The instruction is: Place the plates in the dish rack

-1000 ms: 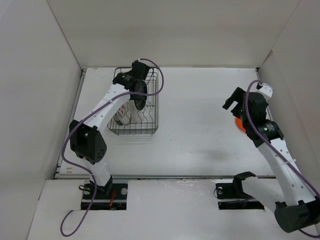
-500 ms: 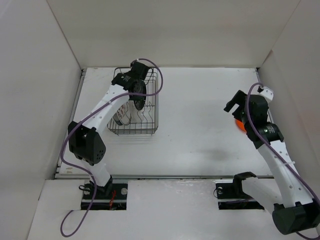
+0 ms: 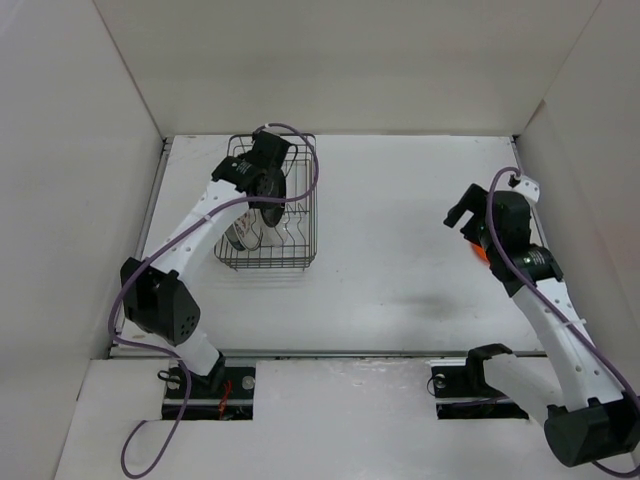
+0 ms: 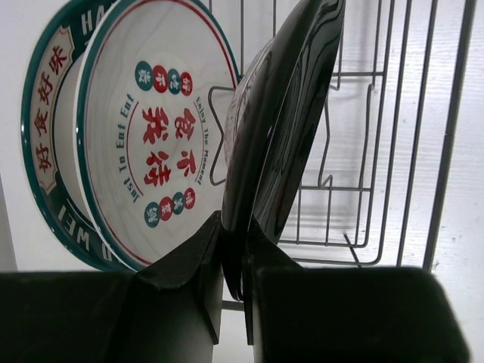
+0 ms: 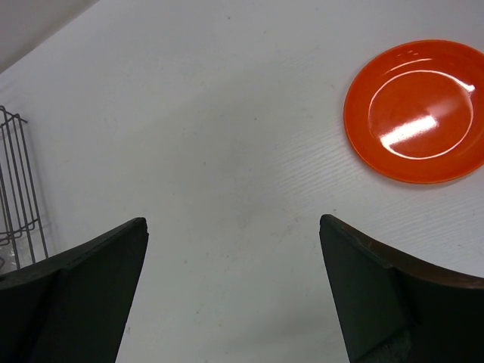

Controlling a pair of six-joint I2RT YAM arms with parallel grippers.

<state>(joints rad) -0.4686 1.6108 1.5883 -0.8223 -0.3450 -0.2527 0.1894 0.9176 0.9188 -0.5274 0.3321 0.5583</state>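
dish rack (image 3: 268, 264): table (image 3: 400, 200), back left. inside, on edge: two plates (image 4: 151, 144) at left, third plate (image 4: 291, 113) just right of them. lone plate (image 5: 416, 110): flat on table, far right.

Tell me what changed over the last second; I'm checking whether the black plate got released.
The left hand, shut on the black plate, shifted slightly left at the dish rack, its elbow swinging left; nothing released. The right hand stayed open, barely moving near the orange plate. The two printed plates stayed racked.

You have two white printed plates (image 4: 155, 113) (image 4: 47, 113), one black plate (image 4: 295, 113), one orange plate (image 5: 416, 110) (four plates counted). One dish rack (image 3: 265, 260).
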